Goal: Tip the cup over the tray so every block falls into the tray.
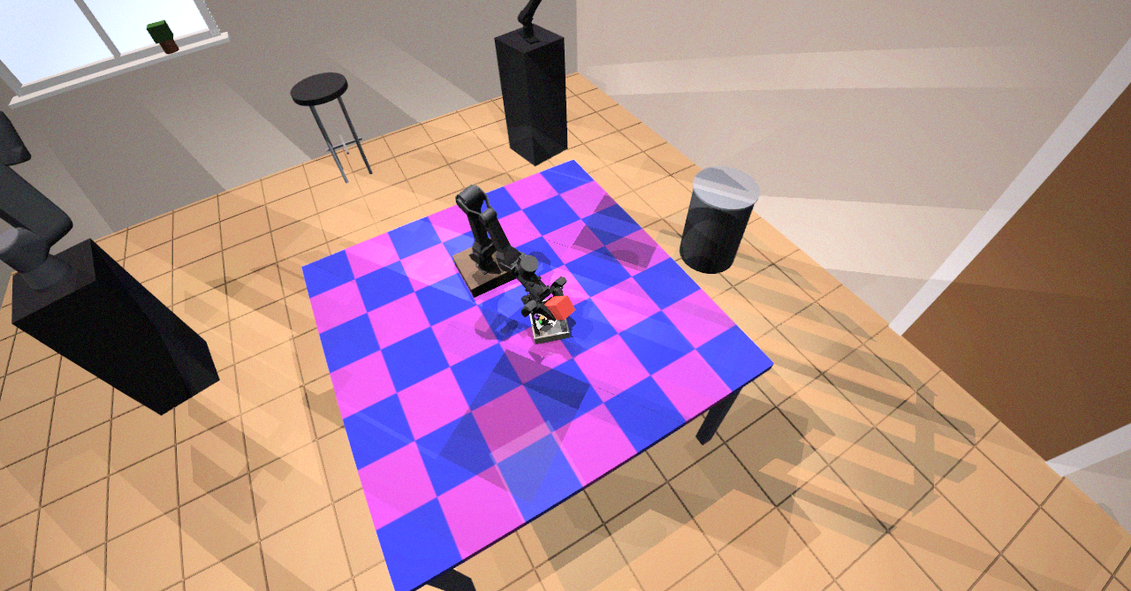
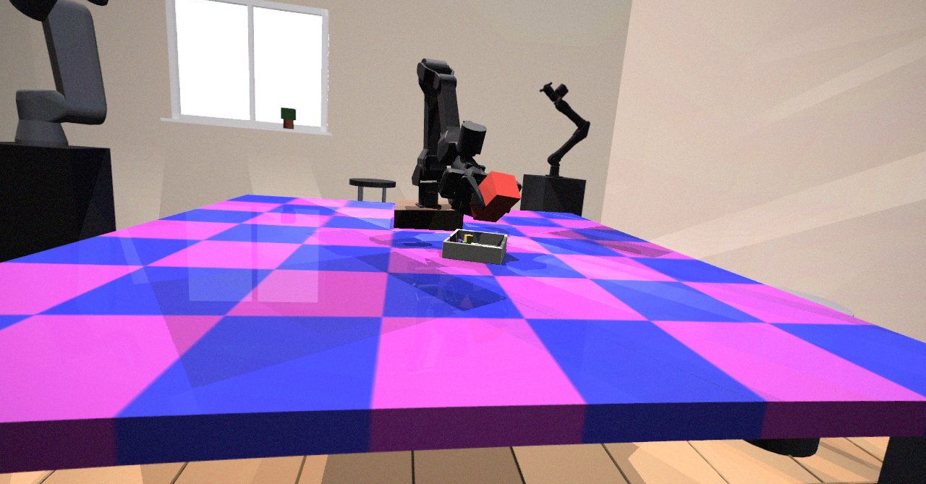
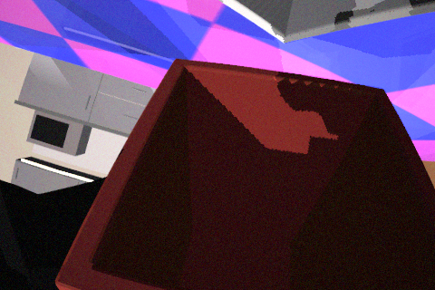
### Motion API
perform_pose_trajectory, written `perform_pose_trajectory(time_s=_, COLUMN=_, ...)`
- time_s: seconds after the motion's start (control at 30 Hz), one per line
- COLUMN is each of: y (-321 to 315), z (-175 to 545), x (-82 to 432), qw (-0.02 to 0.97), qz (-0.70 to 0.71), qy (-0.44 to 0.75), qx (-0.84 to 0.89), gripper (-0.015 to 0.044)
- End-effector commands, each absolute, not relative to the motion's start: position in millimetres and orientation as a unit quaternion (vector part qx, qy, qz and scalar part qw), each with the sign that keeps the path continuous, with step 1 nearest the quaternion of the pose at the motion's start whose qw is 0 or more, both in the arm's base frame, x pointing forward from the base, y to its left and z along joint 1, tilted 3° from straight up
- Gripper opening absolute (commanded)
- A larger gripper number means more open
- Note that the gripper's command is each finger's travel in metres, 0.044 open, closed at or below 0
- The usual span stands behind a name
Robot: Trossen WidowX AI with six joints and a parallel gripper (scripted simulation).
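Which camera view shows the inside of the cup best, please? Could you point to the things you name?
The wrist view: it looks into the cup [image 1: 560,306] [image 2: 498,194] [image 3: 245,190], and no block is visible there. The top and exterior views show only its outer sides, tilted above the tray [image 1: 551,338] [image 2: 473,252].

A black-topped stool [image 1: 319,89] [image 2: 372,183] is standing in the upper left of the top view; a lidded bin [image 1: 716,227] is standing right of center; a potted plant [image 1: 160,32] [image 2: 288,117] is sitting on the windowsill, upper left.

Pink-and-blue checkered table [image 1: 521,461] [image 2: 479,364] [image 3: 245,50] beneath a shallow gray tray [image 1: 551,338] [image 2: 472,252] [image 3: 313,23].
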State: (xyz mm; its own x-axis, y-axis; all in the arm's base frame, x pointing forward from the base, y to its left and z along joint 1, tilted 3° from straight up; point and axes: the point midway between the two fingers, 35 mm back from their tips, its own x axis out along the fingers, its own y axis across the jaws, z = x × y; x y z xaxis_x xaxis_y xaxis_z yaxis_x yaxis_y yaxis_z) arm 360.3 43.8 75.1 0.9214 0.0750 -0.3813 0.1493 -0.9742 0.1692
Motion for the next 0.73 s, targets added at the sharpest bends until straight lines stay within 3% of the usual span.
perform_pose_trajectory(time_s=0.0, y=43.5, z=76.1, x=361.1, qw=0.087, qz=-0.187, qy=0.054, qx=0.977, gripper=0.0000)
perform_pose_trajectory(time_s=0.7, y=43.6, z=76.7, x=359.0, qw=0.084, qz=-0.118, qy=0.052, qx=0.988, gripper=0.0000)
